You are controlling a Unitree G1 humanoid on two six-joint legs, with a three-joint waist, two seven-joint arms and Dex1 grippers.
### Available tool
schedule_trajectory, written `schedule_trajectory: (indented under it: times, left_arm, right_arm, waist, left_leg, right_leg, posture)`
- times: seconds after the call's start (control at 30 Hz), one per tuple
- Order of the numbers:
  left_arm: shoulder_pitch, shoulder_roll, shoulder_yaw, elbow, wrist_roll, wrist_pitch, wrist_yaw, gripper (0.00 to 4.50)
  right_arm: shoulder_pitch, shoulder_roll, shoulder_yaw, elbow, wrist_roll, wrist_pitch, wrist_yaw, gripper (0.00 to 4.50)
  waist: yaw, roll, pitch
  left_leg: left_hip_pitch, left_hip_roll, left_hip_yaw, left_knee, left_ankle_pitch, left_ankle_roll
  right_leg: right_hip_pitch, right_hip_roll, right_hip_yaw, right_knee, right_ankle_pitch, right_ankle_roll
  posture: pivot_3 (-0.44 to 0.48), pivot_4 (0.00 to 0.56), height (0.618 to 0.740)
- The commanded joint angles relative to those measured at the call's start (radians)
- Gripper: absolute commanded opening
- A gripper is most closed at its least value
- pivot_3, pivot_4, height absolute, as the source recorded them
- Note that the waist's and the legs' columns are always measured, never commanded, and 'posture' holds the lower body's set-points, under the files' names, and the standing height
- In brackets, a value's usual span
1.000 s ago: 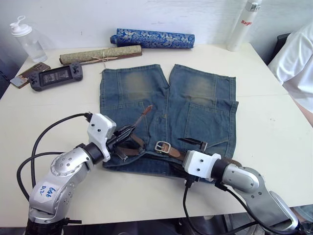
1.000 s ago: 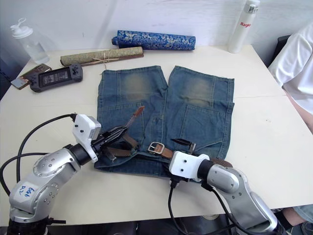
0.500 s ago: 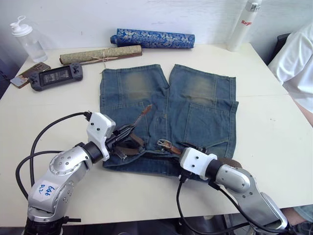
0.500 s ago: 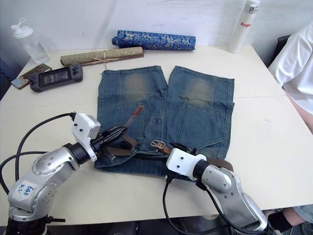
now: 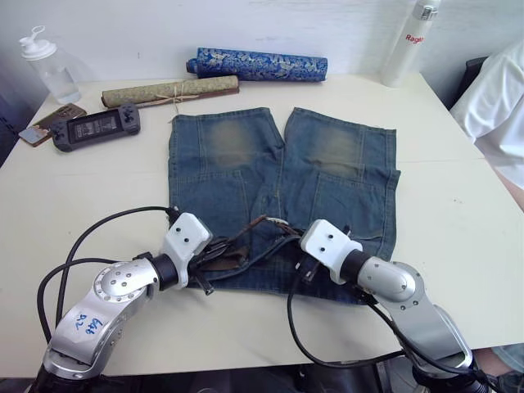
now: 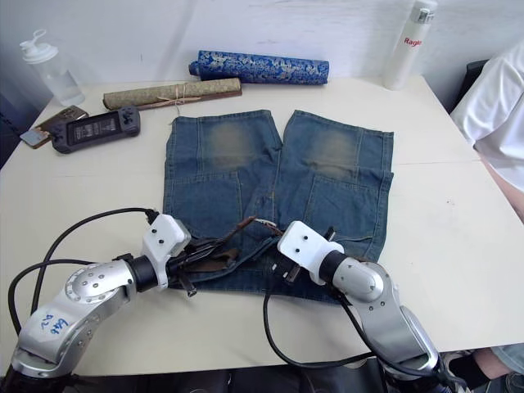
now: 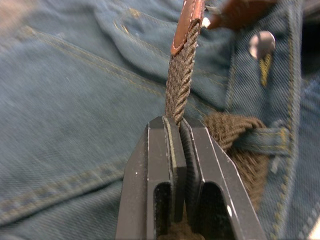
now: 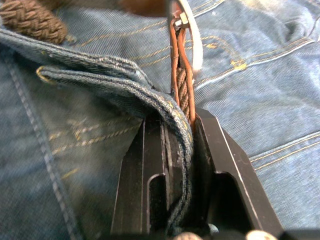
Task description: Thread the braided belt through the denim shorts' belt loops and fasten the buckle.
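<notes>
The denim shorts [image 5: 246, 164] lie flat on the white table, waistband toward me. My left gripper [image 7: 177, 122] is shut on the braided belt [image 7: 180, 85] just behind its tan tip [image 7: 189, 22]. Beside it the belt passes under a belt loop [image 7: 260, 137]. My right gripper [image 8: 179, 117] is shut on the belt's leather-edged end [image 8: 183, 90], with a fold of waistband denim [image 8: 125, 80] caught between its fingers too. A silver part of the buckle [image 8: 194, 40] shows just beyond it. The grippers [image 5: 214, 246] [image 5: 288, 237] are on either side of the middle of the waistband.
At the table's far side lie a blue patterned roll [image 5: 258, 63] and an olive rolled mat [image 5: 168, 90]. A game console [image 5: 96, 127], a phone [image 5: 49, 123] and a clear bottle [image 5: 49, 70] sit far left. A white bottle [image 5: 409, 33] stands far right, by a person's white sleeve [image 5: 499, 98].
My right gripper has shut on the belt's buckle end and moved left toward the waistband's middle. My left gripper has moved right with the belt's tip end, bringing both ends close together.
</notes>
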State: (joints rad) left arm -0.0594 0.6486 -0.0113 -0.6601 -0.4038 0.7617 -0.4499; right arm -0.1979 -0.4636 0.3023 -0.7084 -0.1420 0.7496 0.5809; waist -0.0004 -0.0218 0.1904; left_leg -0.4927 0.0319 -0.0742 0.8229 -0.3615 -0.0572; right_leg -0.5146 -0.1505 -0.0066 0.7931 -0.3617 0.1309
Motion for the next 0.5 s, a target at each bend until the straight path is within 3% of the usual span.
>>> schedule_trajectory:
  times: [0.03,0.5]
  left_arm:
    - [0.010,-0.008,-0.015,-0.031,-0.004,0.025,0.000,0.00]
    - [0.025,-0.041,0.020,-0.032,-0.019,0.038,-0.001,0.00]
  right_arm:
    - [-0.024,0.011,-0.024,-0.059,0.009,0.041,-0.025,0.05]
    - [-0.027,-0.001,-0.023,-0.059,0.013,0.090,-0.049,0.05]
  waist:
    - [-0.001,0.000,0.000]
    - [-0.001,0.000,0.000]
  left_leg:
    - [0.000,0.000,0.000,0.000,0.000,0.000]
    - [0.000,0.000,0.000,0.000,0.000,0.000]
  right_leg:
    - [0.000,0.000,0.000,0.000,0.000,0.000]
    - [0.000,0.000,0.000,0.000,0.000,0.000]
  posture:
    - [0.000,0.150,0.645]
    - [0.000,0.150,0.645]
